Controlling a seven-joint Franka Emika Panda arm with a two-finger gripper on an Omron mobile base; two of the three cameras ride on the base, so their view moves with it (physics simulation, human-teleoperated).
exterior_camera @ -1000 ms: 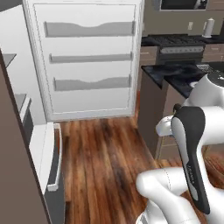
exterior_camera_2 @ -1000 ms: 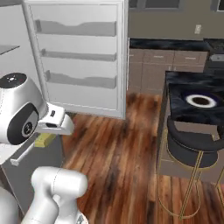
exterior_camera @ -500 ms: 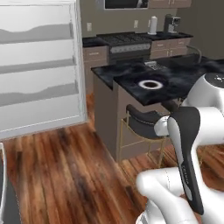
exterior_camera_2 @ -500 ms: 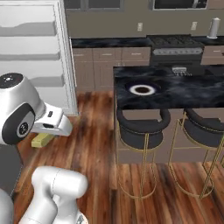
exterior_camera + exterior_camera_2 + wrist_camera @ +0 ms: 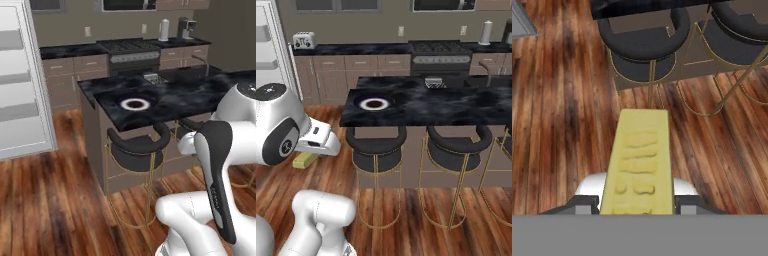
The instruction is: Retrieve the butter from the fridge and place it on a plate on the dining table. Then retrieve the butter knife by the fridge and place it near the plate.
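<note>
Butter [image 5: 640,162] – pale yellow stick w/ embossed marks on top, pinched in the end effector [image 5: 639,202] and poking out ahead of it, above the wood floor [image 5: 557,125]. Arm's tucked low, well short of the table [image 5: 431,107]. Plate [image 5: 374,104] – dark centre, white band, navy rim – sits near the table's left end. Stools [image 5: 376,147] line the table's near edge, betw. robot and plate.
</note>
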